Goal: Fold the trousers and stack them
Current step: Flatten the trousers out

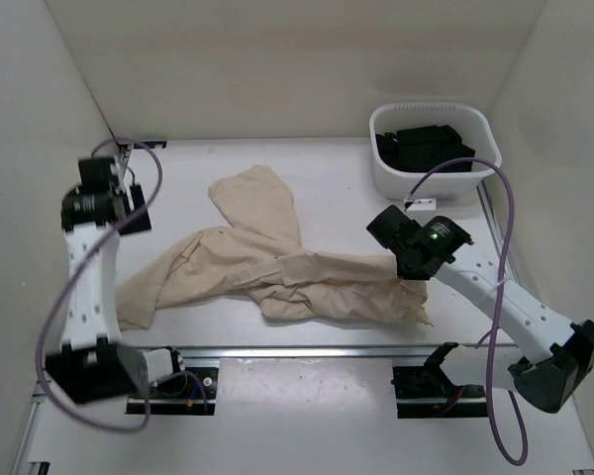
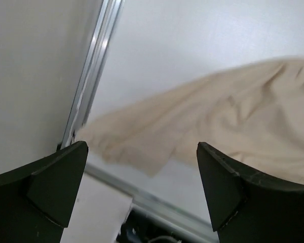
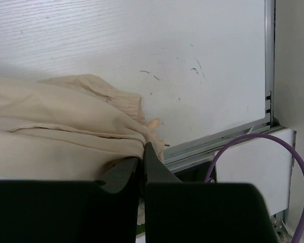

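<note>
The beige trousers (image 1: 277, 267) lie crumpled across the middle of the table, one leg reaching back, the other toward the front left. My right gripper (image 1: 408, 269) is shut on a bunched edge of the cloth at the trousers' right end; in the right wrist view the gripper (image 3: 143, 152) pinches the fabric (image 3: 66, 126) between closed fingers. My left gripper (image 1: 129, 213) is open and empty, raised at the far left. In the left wrist view the gripper (image 2: 142, 167) hangs above the leg's hem (image 2: 233, 111), apart from it.
A white tub (image 1: 480, 163) holding dark items (image 1: 426, 146) stands at the back right. An aluminium rail (image 1: 307, 349) runs along the near edge. White walls close in on the left, back and right. A purple cable (image 3: 253, 147) loops by the right arm.
</note>
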